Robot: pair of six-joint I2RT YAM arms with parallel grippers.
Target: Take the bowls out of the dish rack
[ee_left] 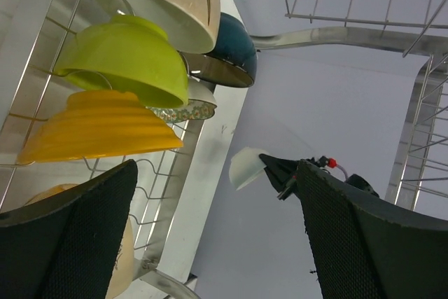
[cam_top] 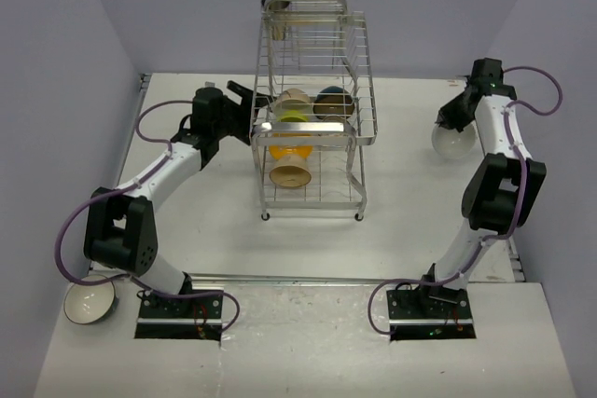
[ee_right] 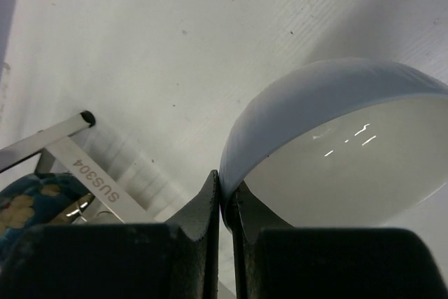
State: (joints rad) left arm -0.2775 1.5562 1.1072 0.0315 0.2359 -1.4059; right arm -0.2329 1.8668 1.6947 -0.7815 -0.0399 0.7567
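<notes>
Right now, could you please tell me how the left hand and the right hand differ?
The left hand is open and empty; the right hand is shut on the rim of a white bowl. The left hand is beside the dish rack; the right hand is well away from it, off to the right. Both have black fingers.

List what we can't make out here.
Top external: bowl count in the dish rack; wires and overlap hide it.
Left wrist: beige bowl mostly behind a left tool finger.
Right wrist: white bowl, held by right tool, cut off by the frame edge.
</notes>
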